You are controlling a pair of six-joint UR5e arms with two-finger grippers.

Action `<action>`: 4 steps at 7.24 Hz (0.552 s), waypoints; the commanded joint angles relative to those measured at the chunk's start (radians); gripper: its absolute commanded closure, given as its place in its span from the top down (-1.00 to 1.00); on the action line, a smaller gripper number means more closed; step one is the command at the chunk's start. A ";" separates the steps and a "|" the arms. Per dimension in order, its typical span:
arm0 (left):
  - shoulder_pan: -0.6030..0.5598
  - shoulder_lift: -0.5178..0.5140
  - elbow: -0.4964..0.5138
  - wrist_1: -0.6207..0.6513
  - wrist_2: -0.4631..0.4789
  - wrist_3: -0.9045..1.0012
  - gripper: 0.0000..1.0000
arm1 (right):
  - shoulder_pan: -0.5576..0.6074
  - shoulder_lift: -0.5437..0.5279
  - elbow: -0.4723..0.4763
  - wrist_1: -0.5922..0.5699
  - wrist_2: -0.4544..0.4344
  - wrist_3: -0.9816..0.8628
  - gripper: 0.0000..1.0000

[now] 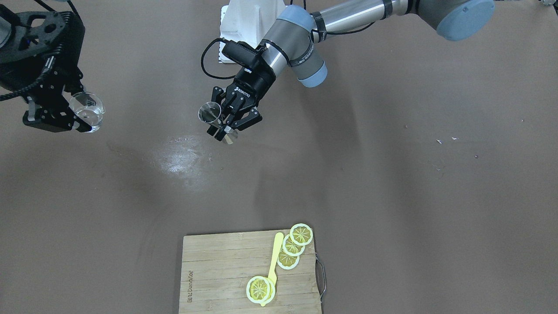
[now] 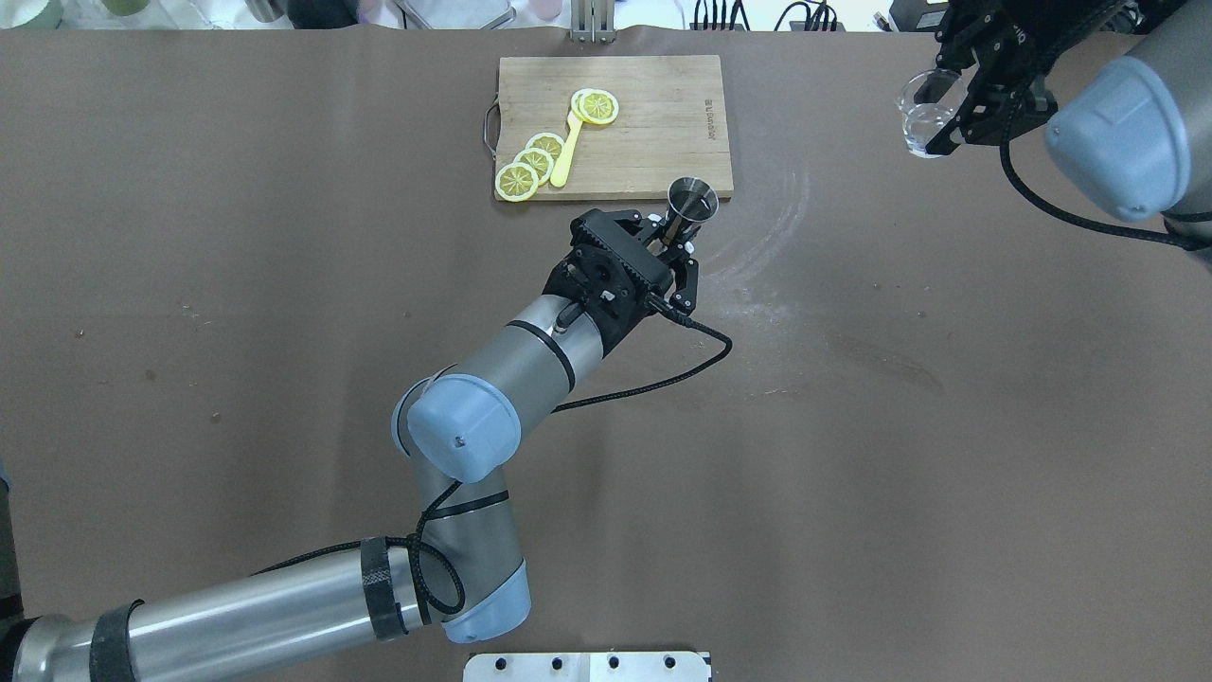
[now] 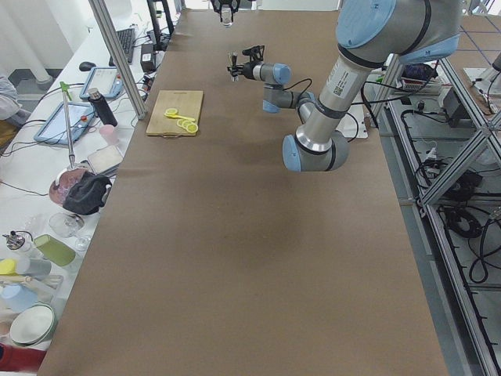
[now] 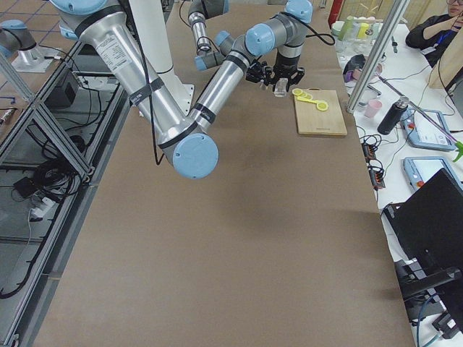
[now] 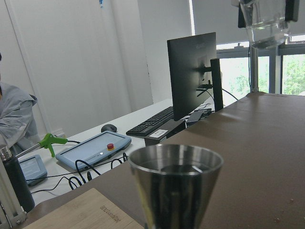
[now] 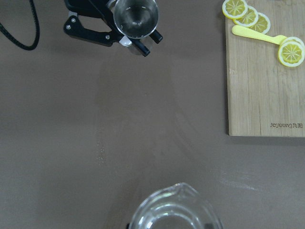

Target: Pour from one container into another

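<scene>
My left gripper (image 2: 678, 242) is shut on a steel jigger (image 2: 690, 201), held upright above the table's middle; in the front view the jigger (image 1: 210, 112) sits in the left gripper (image 1: 225, 127). The left wrist view shows its rim (image 5: 175, 162) close up. My right gripper (image 2: 950, 106) is shut on a clear glass beaker (image 2: 921, 116) with a spout and some clear liquid, held upright far to the right. The front view shows the beaker (image 1: 88, 111) in the right gripper (image 1: 79, 118). From the right wrist, the beaker (image 6: 174, 212) lies below and the jigger (image 6: 135, 16) apart at the top.
A wooden cutting board (image 2: 663, 114) lies at the table's far edge, just beyond the jigger, with lemon slices (image 2: 530, 166) and a yellow spoon (image 2: 566, 152) on it. A wet smear (image 1: 181, 155) marks the brown table between the grippers. A person and monitors sit past the far edge.
</scene>
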 commanded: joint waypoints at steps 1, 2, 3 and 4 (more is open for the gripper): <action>0.000 0.000 0.003 0.000 0.003 -0.005 -1.00 | -0.044 0.040 -0.005 0.001 -0.028 0.057 -1.00; 0.000 0.000 0.003 -0.002 0.004 -0.005 -1.00 | -0.059 0.062 -0.008 0.000 -0.058 0.061 -1.00; 0.000 0.002 0.003 -0.004 0.006 -0.005 -1.00 | -0.085 0.066 -0.009 0.001 -0.078 0.085 -1.00; 0.000 0.003 0.003 -0.004 0.006 0.004 -1.00 | -0.099 0.101 -0.034 0.001 -0.080 0.116 -1.00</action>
